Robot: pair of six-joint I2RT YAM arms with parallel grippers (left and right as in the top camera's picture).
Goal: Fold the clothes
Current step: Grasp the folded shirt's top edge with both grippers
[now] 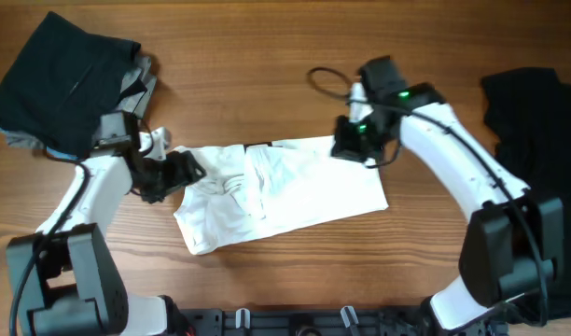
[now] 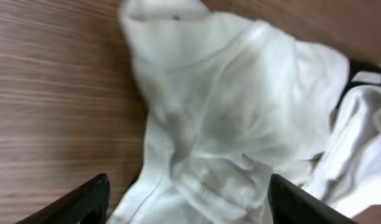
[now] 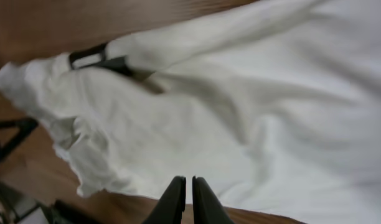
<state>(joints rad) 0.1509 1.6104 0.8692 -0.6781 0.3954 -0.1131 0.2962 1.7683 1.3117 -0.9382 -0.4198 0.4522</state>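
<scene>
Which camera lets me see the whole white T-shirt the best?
The overhead view. There the white T-shirt shows whole, lying crumpled on the wooden table. The left wrist view shows only its bunched end, close and blurry. The right wrist view shows a wide stretch of cloth with a bit of black print.

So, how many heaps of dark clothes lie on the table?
2. One black-and-grey heap lies at the far left corner; one black heap lies at the right edge, partly out of frame. Garments inside each heap may be hidden.
</scene>
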